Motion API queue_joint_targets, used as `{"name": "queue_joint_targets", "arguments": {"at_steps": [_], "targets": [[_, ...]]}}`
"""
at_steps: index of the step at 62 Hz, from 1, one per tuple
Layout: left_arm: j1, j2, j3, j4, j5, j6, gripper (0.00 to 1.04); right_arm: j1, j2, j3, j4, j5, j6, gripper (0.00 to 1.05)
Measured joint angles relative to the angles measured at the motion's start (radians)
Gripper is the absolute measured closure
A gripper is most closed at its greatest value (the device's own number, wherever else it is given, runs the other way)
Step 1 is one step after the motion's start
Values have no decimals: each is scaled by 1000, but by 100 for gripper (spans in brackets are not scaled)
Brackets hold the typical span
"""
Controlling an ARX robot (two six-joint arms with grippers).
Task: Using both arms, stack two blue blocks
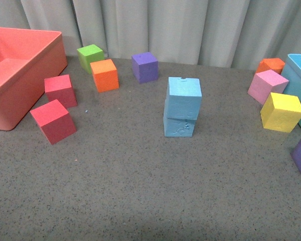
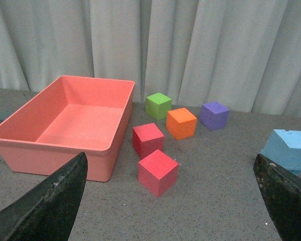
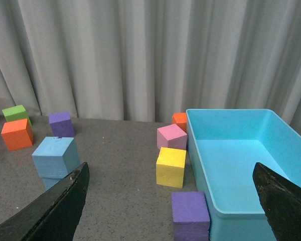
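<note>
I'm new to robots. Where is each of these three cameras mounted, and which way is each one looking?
Front view: on the robot's body, looking down at the table; stacked blue blocks mid-table; no arm shows.
Left wrist view: on the left arm, facing the pink bin; left gripper open, its dark fingers at the corners.
Right wrist view: on the right arm, facing the turquoise bin; right gripper open.
All share the blue stack, the wrist views from opposite sides.
</note>
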Motion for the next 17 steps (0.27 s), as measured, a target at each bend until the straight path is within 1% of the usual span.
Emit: {"name": "queue_joint_targets", "arguments": {"at_steps": [17], "targets": [[0,0,0,0,0,0,7,0,0,0,0,0,0,10]]}}
